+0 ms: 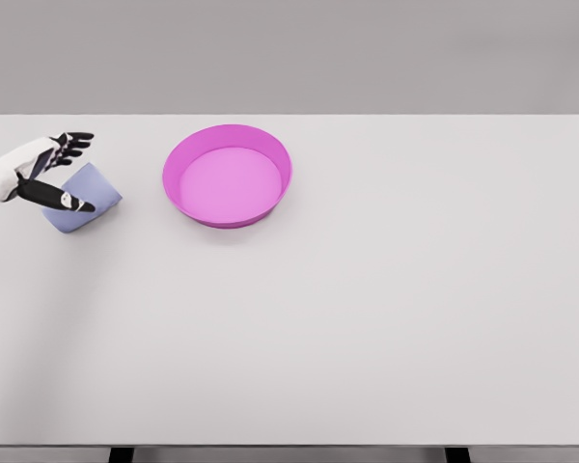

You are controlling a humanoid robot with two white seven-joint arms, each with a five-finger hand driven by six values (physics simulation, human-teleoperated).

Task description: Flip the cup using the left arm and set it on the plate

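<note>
A pale blue cup sits on the white table at the far left, tilted or lying on its side. My left hand reaches in from the left edge and spans the cup's upper left, with the thumb across its front and the fingers spread above it. The fingers are apart and do not close round the cup. A magenta plate with a raised rim stands to the right of the cup, a short gap between them. The right arm is out of view.
The white table fills the view, with its front edge at the bottom and its far edge against a grey wall.
</note>
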